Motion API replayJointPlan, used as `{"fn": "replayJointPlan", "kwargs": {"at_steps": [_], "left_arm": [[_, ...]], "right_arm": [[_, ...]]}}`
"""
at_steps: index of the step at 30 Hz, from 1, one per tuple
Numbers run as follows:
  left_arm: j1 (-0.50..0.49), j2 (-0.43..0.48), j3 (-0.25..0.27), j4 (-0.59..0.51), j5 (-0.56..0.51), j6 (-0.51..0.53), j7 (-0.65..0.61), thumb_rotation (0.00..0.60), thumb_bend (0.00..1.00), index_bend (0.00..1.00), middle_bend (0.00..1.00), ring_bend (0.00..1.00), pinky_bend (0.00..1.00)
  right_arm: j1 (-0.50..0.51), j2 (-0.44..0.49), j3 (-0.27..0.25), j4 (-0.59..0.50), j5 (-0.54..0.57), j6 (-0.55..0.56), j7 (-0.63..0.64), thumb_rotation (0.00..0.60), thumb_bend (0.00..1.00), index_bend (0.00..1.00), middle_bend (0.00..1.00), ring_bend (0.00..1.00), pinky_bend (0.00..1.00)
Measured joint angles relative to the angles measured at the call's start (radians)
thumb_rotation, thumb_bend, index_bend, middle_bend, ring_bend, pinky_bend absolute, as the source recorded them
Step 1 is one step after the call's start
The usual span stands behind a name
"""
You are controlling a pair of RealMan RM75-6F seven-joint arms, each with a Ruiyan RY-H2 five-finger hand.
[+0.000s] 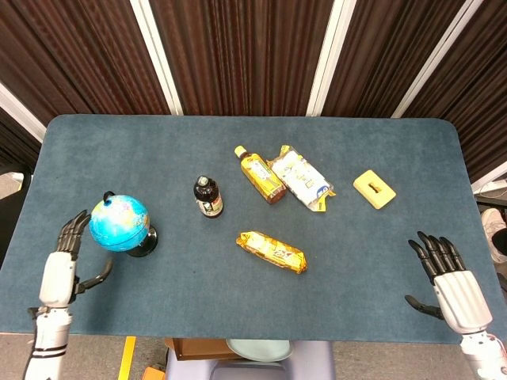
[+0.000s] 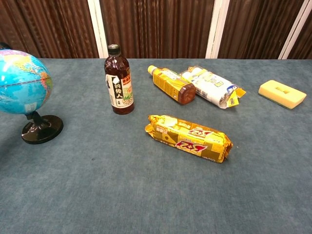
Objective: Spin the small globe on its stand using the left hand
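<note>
The small blue globe (image 1: 119, 223) stands on its black round stand (image 1: 143, 243) at the table's left side; the chest view shows the globe (image 2: 22, 82) at its left edge. My left hand (image 1: 65, 257) hovers just left of the globe, fingers spread and empty, a small gap from the sphere. My right hand (image 1: 448, 277) hangs open over the table's front right corner, far from the globe. Neither hand appears in the chest view.
A dark upright bottle (image 1: 207, 196) stands right of the globe. Beyond it lie a yellow-labelled bottle (image 1: 260, 174), a white-and-yellow packet (image 1: 300, 178), a yellow snack pack (image 1: 272, 251) and a yellow sponge (image 1: 374, 189). The blue table's front edge (image 1: 238, 332) runs below both hands.
</note>
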Motion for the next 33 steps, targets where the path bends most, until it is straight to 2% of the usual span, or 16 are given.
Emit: {"fn": "replayJointPlan", "kwargs": {"at_steps": [8,19,33], "left_arm": [[-0.059,-0.089,-0.062,0.018,-0.027,-0.013,0.081,0.6,0.34,0.0,0.0,0.0,0.0],[-0.091,-0.158,-0.086,0.125,-0.05,-0.005,0.166,0.6,0.34,0.0,0.0,0.0,0.0],[-0.103,-0.173,-0.097,0.176,-0.099,-0.022,0.148,0.6,0.34,0.0,0.0,0.0,0.0]], "right_arm": [[-0.002,0.011,0.001,-0.001,-0.005,0.014,0.024,0.6,0.07,0.0,0.0,0.0,0.0],[-0.002,0.013,-0.004,-0.003,-0.011,0.011,0.026,0.6,0.07,0.0,0.0,0.0,0.0],[-0.003,0.011,-0.003,-0.005,-0.008,0.011,0.02,0.6,0.07,0.0,0.0,0.0,0.0]]}}
